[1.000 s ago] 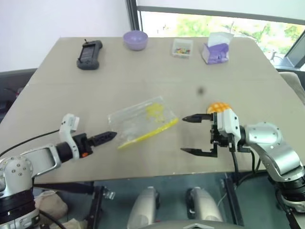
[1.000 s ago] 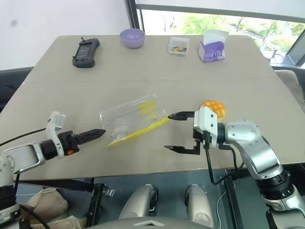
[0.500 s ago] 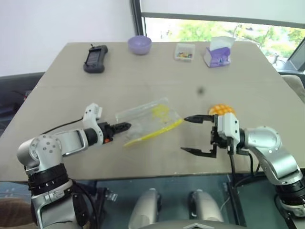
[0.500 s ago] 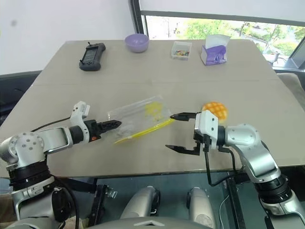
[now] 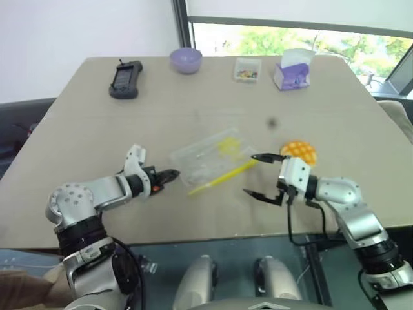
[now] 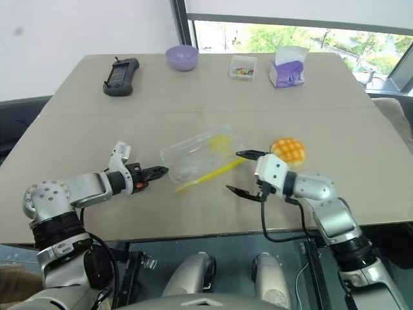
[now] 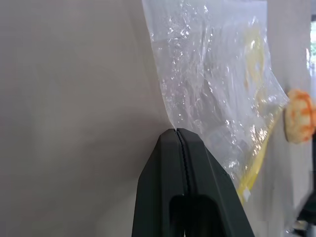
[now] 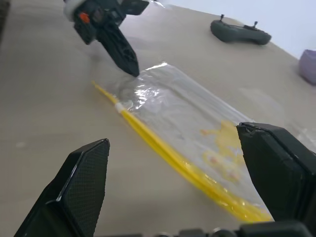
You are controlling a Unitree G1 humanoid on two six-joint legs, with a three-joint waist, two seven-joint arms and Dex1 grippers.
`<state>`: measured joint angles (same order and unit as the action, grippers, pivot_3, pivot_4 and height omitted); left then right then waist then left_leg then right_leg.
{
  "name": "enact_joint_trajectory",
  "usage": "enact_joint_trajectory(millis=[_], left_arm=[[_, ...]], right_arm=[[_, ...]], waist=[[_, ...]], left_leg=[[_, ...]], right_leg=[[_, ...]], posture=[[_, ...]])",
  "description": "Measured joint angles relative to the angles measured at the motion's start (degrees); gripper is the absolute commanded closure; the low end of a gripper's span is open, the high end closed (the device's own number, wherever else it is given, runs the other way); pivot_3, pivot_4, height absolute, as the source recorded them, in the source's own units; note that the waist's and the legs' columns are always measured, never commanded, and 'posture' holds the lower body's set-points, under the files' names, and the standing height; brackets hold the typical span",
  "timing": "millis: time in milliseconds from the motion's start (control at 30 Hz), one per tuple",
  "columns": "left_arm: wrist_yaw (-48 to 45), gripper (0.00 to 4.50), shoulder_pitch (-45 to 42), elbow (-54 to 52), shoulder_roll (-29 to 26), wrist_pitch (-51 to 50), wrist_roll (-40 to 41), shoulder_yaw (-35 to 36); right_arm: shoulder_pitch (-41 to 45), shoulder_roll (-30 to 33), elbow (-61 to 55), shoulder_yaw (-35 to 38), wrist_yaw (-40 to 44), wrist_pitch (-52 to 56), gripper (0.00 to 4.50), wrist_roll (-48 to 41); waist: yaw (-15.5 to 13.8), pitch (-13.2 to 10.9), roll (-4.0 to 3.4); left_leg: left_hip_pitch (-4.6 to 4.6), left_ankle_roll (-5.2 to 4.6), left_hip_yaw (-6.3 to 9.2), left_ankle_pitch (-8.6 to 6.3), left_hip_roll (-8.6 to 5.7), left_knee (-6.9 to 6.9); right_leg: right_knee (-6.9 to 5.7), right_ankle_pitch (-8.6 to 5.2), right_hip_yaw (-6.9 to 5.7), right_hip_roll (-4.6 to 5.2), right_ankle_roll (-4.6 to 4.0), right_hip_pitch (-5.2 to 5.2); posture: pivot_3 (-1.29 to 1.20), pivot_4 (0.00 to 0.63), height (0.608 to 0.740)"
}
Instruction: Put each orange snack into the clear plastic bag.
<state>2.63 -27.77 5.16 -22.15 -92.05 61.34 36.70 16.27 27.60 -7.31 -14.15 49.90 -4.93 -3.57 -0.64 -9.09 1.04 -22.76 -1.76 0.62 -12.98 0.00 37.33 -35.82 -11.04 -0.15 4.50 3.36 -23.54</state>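
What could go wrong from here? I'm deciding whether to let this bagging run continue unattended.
The left gripper is shut on just a corner of the clear plastic bag, so the thin film could slip out when pulled. The bag lies flat with its yellow seal strip looking closed, so the open right gripper may struggle to open it. The orange snack sits untouched behind that gripper and could get nudged.

Bright, even daylight from the window at the far edge, overexposed there to a pale green-white. Soft, faint shadows on the table, falling toward the near side. Small glints of glare on the crinkled bag. Dark smudge hanging over the table in the left eye view, likely on the lens. Left fingers and right fingers close up and slightly soft.
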Motion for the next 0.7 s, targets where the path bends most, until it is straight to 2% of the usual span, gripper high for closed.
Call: enact_joint_trajectory(millis=[167, 233, 267, 300, 333, 367, 500, 633, 700], left_arm=[[5.25, 4.45, -1.12, 1.11, -0.21, -0.25, 8.83, 1.65], [6.24, 4.45, -1.18, 1.01, -1.30, -0.26, 9.95, 1.07], [6.67, 3.92, -0.90, 0.58, -2.53, -0.26, 10.16, -0.08], [6.88, 3.77, -0.67, 0.26, -2.95, -0.26, 10.21, -0.72], [7.06, 3.22, -0.55, 0.16, -3.08, -0.26, 10.28, -1.04], [7.74, 2.93, -0.09, 0.12, -2.96, -0.26, 10.81, -1.42], [8.46, 1.20, 0.15, 0.00, -2.00, -0.13, 13.24, -1.14], [8.92, 1.20, 0.23, 0.03, -1.44, 0.03, 13.52, -0.95], [8.89, 0.78, 0.31, -0.01, -1.14, 0.18, 13.49, -0.89]], right_arm=[[2.11, -1.97, 3.38, -0.76, -1.98, -1.66, 0.00, 2.44], [3.06, -2.18, 4.97, -0.75, -2.16, -2.74, 0.00, 2.81], [3.48, -2.15, 6.29, -0.71, -2.17, -3.69, 0.00, 2.90], [3.55, -2.12, 6.92, -0.66, -2.18, -4.25, 0.00, 2.94], [3.60, -2.13, 7.23, -0.66, -2.17, -4.50, 0.00, 2.94], [3.78, -2.05, 8.03, -0.62, -2.10, -5.20, 0.00, 2.91], [3.81, -1.31, 8.69, -0.11, -1.95, -6.61, 0.00, 2.69], [3.78, -0.68, 8.30, 0.70, -1.93, -6.30, 0.00, 2.35], [3.75, -0.43, 6.88, 1.02, -1.99, -5.17, 0.00, 2.16]], waist=[[0.11, -0.27, 0.45], [0.18, -0.30, 0.48], [0.24, -0.31, 0.50], [0.21, -0.31, 0.50], [0.21, -0.31, 0.50], [0.22, -0.32, 0.50], [0.17, -0.32, 0.50], [0.19, -0.31, 0.48], [0.13, -0.30, 0.48]], left_leg=[[-0.03, 0.06, 0.01, -0.03, 0.08, -0.01], [-0.03, 0.07, -0.01, -0.04, 0.06, -0.03], [-0.03, 0.08, -0.01, -0.04, 0.04, -0.05], [-0.03, 0.09, 0.00, -0.04, 0.03, -0.08], [-0.02, 0.10, 0.00, -0.04, 0.04, -0.08], [-0.02, 0.10, -0.01, -0.04, 0.05, -0.10], [0.02, 0.11, -0.01, -0.05, 0.06, -0.10], [0.05, 0.11, -0.03, -0.05, 0.05, -0.10], [0.05, 0.11, -0.03, -0.05, 0.05, -0.10]], right_leg=[[0.03, 0.07, 0.00, -0.03, -0.10, -0.03], [0.05, 0.07, 0.00, -0.03, -0.11, -0.03], [0.05, 0.07, 0.00, -0.05, -0.11, -0.03], [0.06, 0.06, 0.00, -0.06, -0.11, -0.03], [0.06, 0.06, 0.00, -0.06, -0.11, -0.03], [0.07, 0.06, 0.01, -0.05, -0.11, -0.04], [0.07, 0.06, 0.01, -0.05, -0.12, -0.02], [0.07, 0.06, 0.01, -0.06, -0.12, -0.01], [0.07, 0.06, 0.01, -0.06, -0.12, -0.01]], posture=[[0.00, 0.150, 0.740], [0.00, 0.150, 0.740], [0.00, 0.150, 0.740], [0.00, 0.150, 0.740], [0.00, 0.150, 0.740], [0.00, 0.150, 0.740], [0.00, 0.150, 0.740], [0.00, 0.150, 0.740], [0.00, 0.150, 0.740]])
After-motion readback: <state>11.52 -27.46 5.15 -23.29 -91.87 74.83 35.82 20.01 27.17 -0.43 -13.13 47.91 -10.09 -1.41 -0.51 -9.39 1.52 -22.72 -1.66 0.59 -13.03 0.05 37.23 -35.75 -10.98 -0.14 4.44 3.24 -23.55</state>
